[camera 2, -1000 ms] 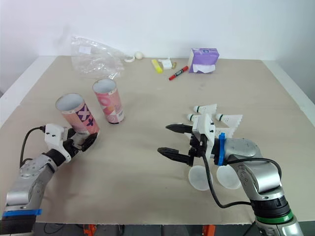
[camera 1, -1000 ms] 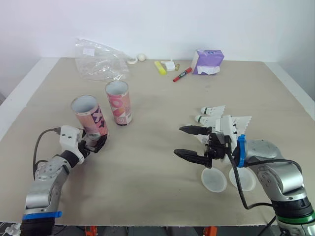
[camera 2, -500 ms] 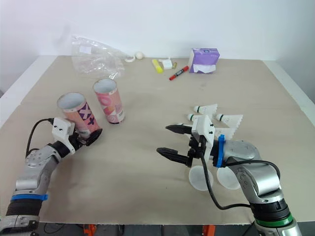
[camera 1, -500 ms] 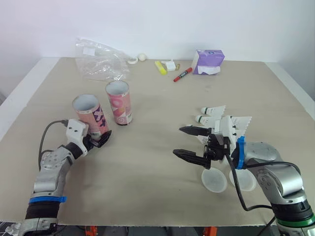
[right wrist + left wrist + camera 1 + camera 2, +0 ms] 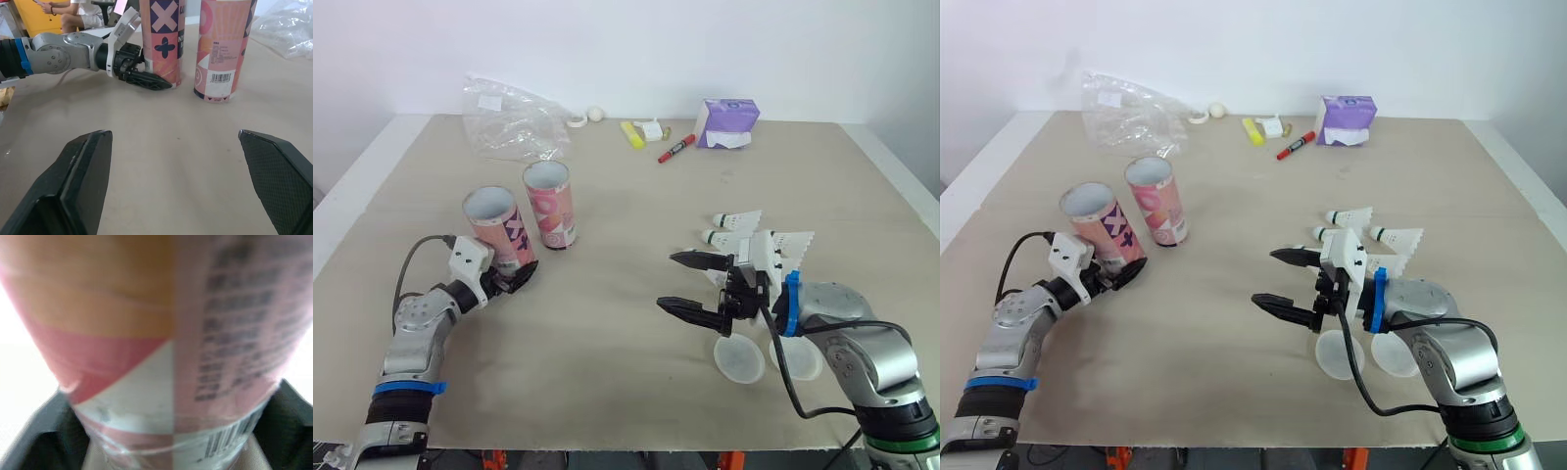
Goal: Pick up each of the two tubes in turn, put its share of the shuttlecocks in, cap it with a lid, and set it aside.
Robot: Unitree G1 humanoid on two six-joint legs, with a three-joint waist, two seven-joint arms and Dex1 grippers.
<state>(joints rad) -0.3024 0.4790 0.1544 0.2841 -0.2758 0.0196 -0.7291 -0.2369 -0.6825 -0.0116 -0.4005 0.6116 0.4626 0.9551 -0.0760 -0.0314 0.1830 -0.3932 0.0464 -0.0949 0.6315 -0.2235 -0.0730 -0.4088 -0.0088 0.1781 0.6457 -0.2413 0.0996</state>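
- Two white lids point(image 5: 739, 360) lie flat on the table point(image 5: 607, 392), tucked under the right wrist and behind the jaws, not in front of them. They are not needed until a tube is filled.
- The right gripper point(image 5: 668, 282) hangs just above the table with its jaws spread wide and nothing between them. Its fingers point toward the robot's left, across open table toward the tubes.
- The shuttlecocks point(image 5: 736, 219) lie on their sides in a loose cluster behind and to the far side of those jaws, beside the wrist. The open jaws face away from them, so I judge the right gripper must draw back and turn before it can close on one. This arm is plainly the nearer one to them.
- The left gripper point(image 5: 516, 277) is closed on the patterned tube point(image 5: 498, 228), low down by its base. In the left wrist view a dark finger presses each side of the tube.
- The tube's long axis rises from the jaws close to upright, leaning a little to the robot's left. Its open mouth faces up, well apart from the shuttlecocks.
- The second tube point(image 5: 549, 205) stands upright just beyond the left jaws, near the held one, with no gripper on it.
- A plastic bag point(image 5: 509, 122), a marker point(image 5: 675, 148) and a purple packet point(image 5: 726, 123) lie well beyond both jaws.
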